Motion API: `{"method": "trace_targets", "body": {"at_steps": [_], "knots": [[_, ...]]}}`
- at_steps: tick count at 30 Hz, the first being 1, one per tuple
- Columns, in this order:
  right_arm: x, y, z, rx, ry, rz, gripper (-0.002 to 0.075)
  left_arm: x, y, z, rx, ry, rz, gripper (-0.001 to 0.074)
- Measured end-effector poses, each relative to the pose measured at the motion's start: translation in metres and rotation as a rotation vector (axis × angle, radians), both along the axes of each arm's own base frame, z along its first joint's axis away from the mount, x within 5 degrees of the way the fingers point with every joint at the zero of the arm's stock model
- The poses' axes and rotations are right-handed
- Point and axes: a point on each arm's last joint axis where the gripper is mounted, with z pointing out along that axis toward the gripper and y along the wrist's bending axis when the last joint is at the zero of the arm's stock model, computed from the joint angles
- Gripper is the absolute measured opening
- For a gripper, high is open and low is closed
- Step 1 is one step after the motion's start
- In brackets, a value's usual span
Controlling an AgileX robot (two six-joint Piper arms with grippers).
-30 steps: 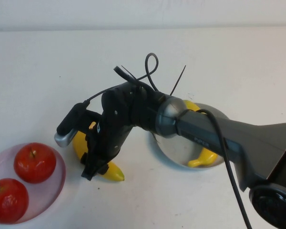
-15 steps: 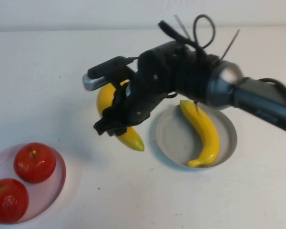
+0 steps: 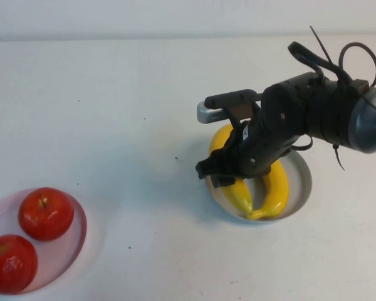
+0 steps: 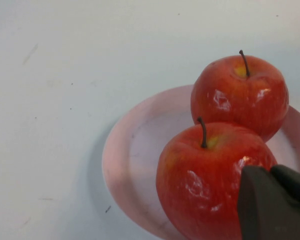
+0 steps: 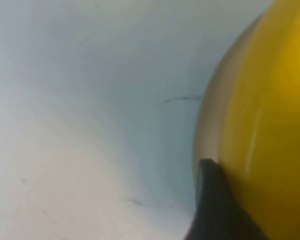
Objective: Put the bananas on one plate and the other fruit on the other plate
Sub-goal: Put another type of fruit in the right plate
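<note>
right gripper: over the grey plate, jaws clamped on one banana; second banana lies in the plate. risk: held banana overhangs the rim, may tip out. apples on pink plate, left gripper beside; jaw state unclear.

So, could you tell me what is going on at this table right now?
The robot is sorting fruit. Its right gripper is shut on a banana and holds it over the grey-blue plate, where the other banana already lies. Both apples sit on the pink plate at the table's left. The left gripper hangs beside the nearer apple, holding nothing that shows.
</note>
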Motion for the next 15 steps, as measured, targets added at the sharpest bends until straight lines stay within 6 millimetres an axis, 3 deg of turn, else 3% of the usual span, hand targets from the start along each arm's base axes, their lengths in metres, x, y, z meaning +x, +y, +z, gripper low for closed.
{"method": "trace_targets", "body": {"at_steps": [6,12,15], "knots": [[0.004,-0.001,-0.016,-0.039,0.033,-0.001,0.0359,0.0,0.0,0.0,0.0,0.0,0.0,0.0001],[0.005,-0.005,-0.017,-0.069,0.034,0.006,0.0445,0.0,0.0,0.0,0.0,0.0,0.0,0.0001],[0.0,-0.005,-0.006,-0.062,0.018,0.014,0.0452,0.0,0.0,0.0,0.0,0.0,0.0,0.0001]]}}
